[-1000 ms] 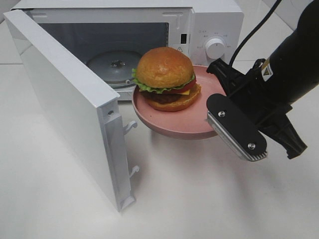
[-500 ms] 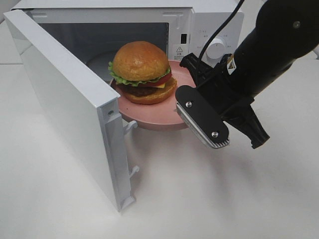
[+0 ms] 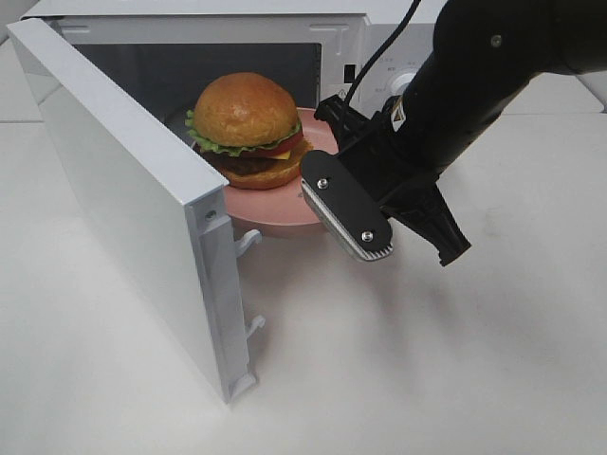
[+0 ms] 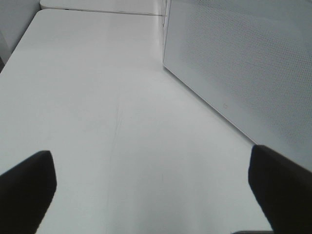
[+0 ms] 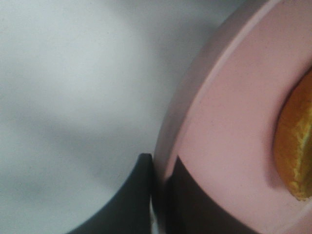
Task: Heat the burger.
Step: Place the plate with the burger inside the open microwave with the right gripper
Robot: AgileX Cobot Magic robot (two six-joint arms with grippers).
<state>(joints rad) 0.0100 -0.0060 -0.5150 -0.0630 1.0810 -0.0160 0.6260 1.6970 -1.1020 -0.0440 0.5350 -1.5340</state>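
The burger [image 3: 245, 128] is seen on a pink plate [image 3: 275, 207] in the upper centre of the high view, at the mouth of the white microwave [image 3: 403, 33], whose door [image 3: 123, 199] is swung wide to the left. The plate's rim is pinched by the right gripper [image 3: 313, 185], which is reached in from the right; in the right wrist view its dark fingers [image 5: 136, 195] are closed on the pink edge, with the bun's orange side at the right border. The left gripper [image 4: 151, 195] is held over the white table [image 4: 97, 97] with its jaws spread wide, beside a perforated white panel [image 4: 243, 73].
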